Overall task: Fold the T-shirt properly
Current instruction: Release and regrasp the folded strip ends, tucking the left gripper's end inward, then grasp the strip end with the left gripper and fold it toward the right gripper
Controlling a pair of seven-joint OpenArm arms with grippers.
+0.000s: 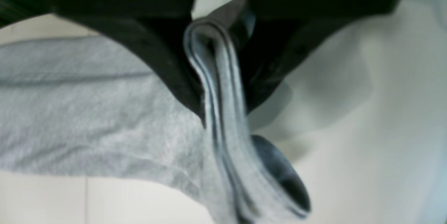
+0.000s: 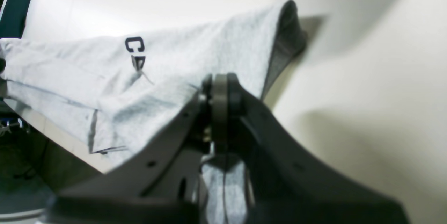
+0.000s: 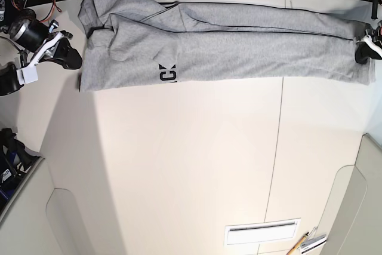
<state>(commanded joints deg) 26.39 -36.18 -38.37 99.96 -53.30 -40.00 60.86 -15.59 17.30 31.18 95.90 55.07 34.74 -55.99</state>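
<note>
So right now you've got the T-shirt stretched out as one long narrow band along the far edge of the surface, already folded lengthwise. Its long axis runs side to side in the base view, straight from one arm to the other. That's the thing your next move hangs on: each arm sits at one short end of the band, so neither is really "nearer", they're splitting it.

The left gripper has its jaws clamped on a bunched stack of grey layers, and the fabric runs away from it along the surface toward the other arm. The right gripper looks closed too, jaws nearly together with no cloth pinched between them, though it's blurry, so take that as my read. From there the shirt spreads off with the black lettering facing up.

Count: one shirt, two arms, one end held. I'd guess the next step is bringing one end over toward the other, along that long axis.
</note>
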